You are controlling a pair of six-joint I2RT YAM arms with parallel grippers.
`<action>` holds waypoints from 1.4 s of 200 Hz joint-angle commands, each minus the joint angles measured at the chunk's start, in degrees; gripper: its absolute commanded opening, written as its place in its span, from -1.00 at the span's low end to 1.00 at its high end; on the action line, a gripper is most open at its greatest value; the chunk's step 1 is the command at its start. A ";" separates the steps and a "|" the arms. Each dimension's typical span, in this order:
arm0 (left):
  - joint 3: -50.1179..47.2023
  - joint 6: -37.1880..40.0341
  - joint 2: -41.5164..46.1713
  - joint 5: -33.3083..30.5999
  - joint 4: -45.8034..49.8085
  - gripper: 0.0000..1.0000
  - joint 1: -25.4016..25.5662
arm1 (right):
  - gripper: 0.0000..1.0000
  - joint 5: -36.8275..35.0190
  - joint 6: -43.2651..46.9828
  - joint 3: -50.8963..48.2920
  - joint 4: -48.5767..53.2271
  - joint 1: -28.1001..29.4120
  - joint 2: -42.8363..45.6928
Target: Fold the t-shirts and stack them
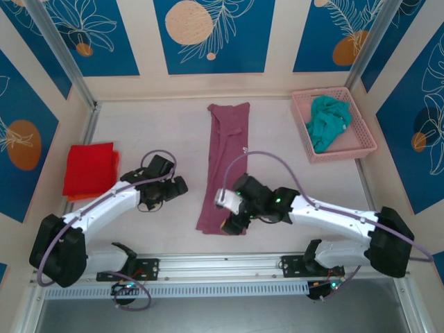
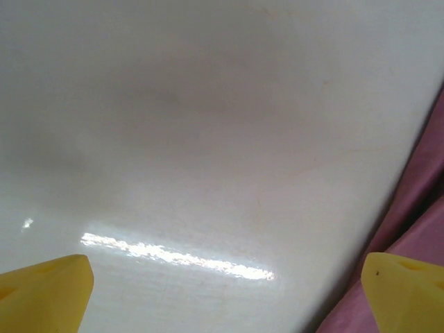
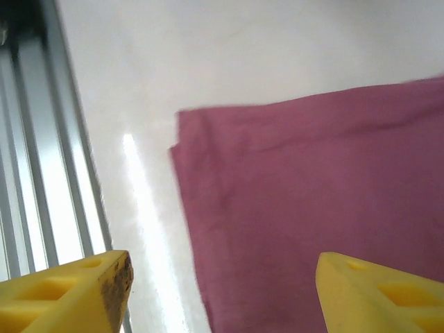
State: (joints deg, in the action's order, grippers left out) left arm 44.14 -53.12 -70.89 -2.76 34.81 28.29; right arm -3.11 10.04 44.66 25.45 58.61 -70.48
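The mauve-pink t-shirt (image 1: pixel 223 159) lies folded into a long narrow strip down the middle of the table; its near end fills much of the right wrist view (image 3: pixel 312 208). My right gripper (image 1: pixel 229 223) hovers over that near end, open, yellow fingers (image 3: pixel 76 291) apart with nothing between them. To the left of the strip my left gripper (image 1: pixel 182 186) stands wide open over bare table, the shirt's edge (image 2: pixel 423 229) at its right fingertip. A red t-shirt (image 1: pixel 90 168) lies folded at the left. A teal t-shirt (image 1: pixel 327 122) sits crumpled in the basket.
The pink lattice basket (image 1: pixel 364 135) stands at the back right. An aluminium rail (image 3: pixel 41 173) runs along the table's near edge, close to the right gripper. Walls enclose the table on three sides.
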 commanded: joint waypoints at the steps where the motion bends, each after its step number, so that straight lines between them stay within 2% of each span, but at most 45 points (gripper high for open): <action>1: -0.63 3.35 2.56 2.93 -0.37 0.99 -2.37 | 0.39 -4.08 9.29 3.11 4.17 3.90 -5.32; 32: -1.46 3.90 4.42 4.14 0.07 0.99 -3.94 | 0.33 -4.77 10.09 4.85 0.62 5.85 -12.24; 89: -3.58 3.80 6.12 4.78 0.44 0.99 -4.82 | 0.23 -4.60 10.76 5.43 -5.63 5.64 -21.36; 140: -3.75 3.99 5.59 4.98 0.17 0.99 -5.09 | -0.01 -6.43 10.99 4.56 -6.94 4.79 -25.04; 150: -3.80 4.05 5.50 5.09 0.04 0.99 -5.08 | -0.15 -6.81 11.20 4.81 -6.35 4.84 -25.55; 154: -3.80 4.08 5.50 5.14 -0.04 0.99 -5.09 | -0.28 -6.61 11.37 4.92 -6.15 4.74 -25.58; 163: -3.80 4.16 5.41 5.12 -0.09 0.99 -5.09 | -0.38 -6.73 11.56 5.03 -5.88 4.74 -25.77; 167: -3.80 4.17 5.41 5.06 -0.10 0.99 -5.05 | -0.50 -6.64 11.82 5.08 -5.67 4.76 -25.87; 173: -3.80 4.25 5.40 5.07 -0.19 0.99 -5.09 | -0.58 -6.93 11.99 5.21 -5.23 4.76 -26.04; 177: -3.80 4.26 5.33 5.10 -0.18 0.99 -5.09 | -0.72 -7.03 12.24 5.38 -4.87 4.75 -26.18; 182: -3.80 4.33 5.33 5.14 -0.24 0.99 -5.09 | -0.78 -7.21 12.46 5.46 -4.36 4.71 -26.27; 185: -3.80 4.34 5.33 5.14 -0.26 0.99 -5.08 | -0.90 -7.25 12.58 5.58 -4.05 4.68 -26.28; 193: -3.87 4.38 5.33 5.09 -0.27 0.99 -5.09 | -1.00 -7.23 12.88 5.82 -3.03 4.75 -26.11; 217: -4.10 4.61 5.15 5.43 -0.78 0.99 -5.09 | -1.00 -3.78 13.25 6.96 1.53 4.82 -24.03; 253: -4.56 4.74 4.85 6.17 -2.00 0.99 -5.09 | -1.00 5.63 12.11 8.92 10.32 4.88 -18.20; 280: -4.33 5.28 3.94 6.94 -2.84 0.99 -5.09 | -1.00 7.46 13.42 10.83 14.82 3.50 -15.03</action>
State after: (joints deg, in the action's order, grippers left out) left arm 40.10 -49.10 -66.04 2.52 33.30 23.99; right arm -1.69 22.35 52.16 32.91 63.20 -89.12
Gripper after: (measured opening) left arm 0.995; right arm 0.066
